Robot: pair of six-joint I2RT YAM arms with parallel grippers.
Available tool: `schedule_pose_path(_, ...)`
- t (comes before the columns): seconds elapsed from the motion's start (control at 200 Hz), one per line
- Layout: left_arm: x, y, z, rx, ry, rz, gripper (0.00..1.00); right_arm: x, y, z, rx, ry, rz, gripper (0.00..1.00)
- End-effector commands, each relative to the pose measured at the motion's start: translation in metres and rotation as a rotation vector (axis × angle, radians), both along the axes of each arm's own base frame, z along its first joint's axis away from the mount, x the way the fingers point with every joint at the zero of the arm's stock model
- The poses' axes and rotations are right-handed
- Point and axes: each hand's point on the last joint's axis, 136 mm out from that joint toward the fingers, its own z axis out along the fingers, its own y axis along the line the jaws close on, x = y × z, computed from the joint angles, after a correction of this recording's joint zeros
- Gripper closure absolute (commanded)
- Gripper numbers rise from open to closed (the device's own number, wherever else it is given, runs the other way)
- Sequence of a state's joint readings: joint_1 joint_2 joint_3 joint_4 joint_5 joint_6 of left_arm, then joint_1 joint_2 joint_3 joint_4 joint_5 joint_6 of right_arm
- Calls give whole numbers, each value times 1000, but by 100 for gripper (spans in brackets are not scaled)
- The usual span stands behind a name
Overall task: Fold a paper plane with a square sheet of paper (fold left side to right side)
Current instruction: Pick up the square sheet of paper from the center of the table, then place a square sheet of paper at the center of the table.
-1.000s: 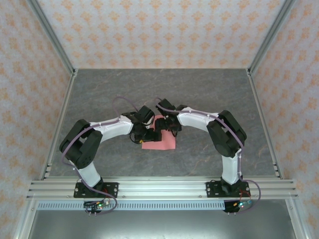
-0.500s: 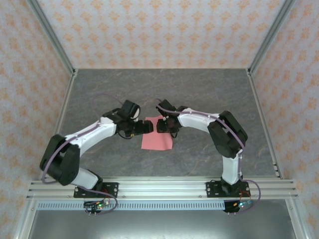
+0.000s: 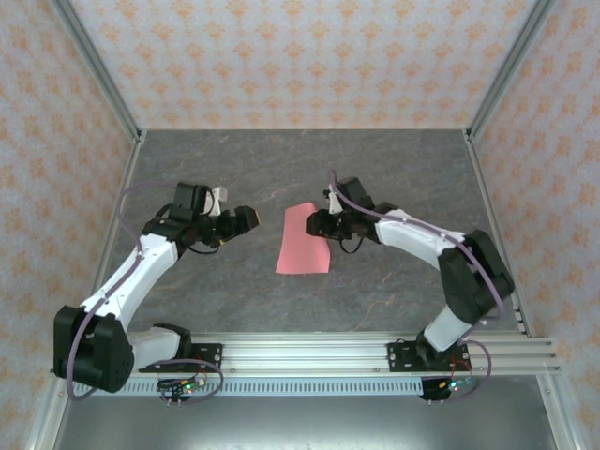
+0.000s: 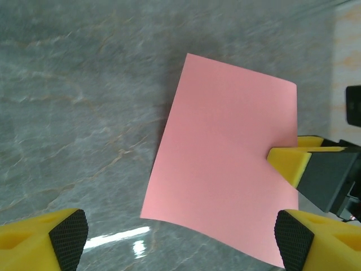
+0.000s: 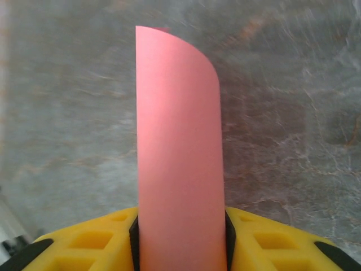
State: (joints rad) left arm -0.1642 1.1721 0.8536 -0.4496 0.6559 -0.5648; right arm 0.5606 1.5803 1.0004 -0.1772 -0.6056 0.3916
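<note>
Thin salmon-pink rectangular sheet of paper point(image 3: 304, 240), uncreased face up, above grey marbled table point(image 3: 394, 169).
Right gripper point(image 3: 316, 225) is closing on its right edge; left gripper point(image 3: 247, 217) jaws stand wide, well apart.

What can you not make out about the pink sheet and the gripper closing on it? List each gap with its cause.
Top view: the right gripper hides the right edge of the square sheet of paper; any crease is too small to tell.
Right wrist view: the bottom frame edge cuts off the sheet's near end between the fingers.
Left wrist view: a left finger covers the sheet's lower right corner.
Underside: covered by the sheet itself.
</note>
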Motion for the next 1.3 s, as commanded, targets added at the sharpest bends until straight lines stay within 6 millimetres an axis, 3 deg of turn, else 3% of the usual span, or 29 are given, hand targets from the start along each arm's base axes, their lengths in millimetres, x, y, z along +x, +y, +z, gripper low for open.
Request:
schedule_pose_path(0.0,4,-14,40,-111,-129,-58,10,4,3,59,216,-125,66,60)
schedule_pose_path(0.29,3,-31,106,-239,-310,-149,8,-12,-24,158,445,-274,120,61)
schedule_pose_path(0.525,-8,-48,175,-362,-496,-281,6,-56,-32,245,540,-441,251,62)
schedule_pose_path(0.686,-19,-54,216,-417,-618,-352,4,-82,-36,287,588,-521,316,63)
schedule_pose_path(0.841,-35,-74,235,-430,-678,-456,2,-99,-32,308,616,-563,366,63)
schedule_pose_path(1.121,-44,-102,244,-441,-697,-561,2,-117,-23,326,643,-607,429,63)
schedule_pose_path(1.196,-49,-105,249,-447,-716,-577,7,-112,-24,320,612,-607,403,63)
schedule_pose_path(1.296,-50,-106,249,-447,-722,-577,20,-108,-25,314,598,-606,382,63)
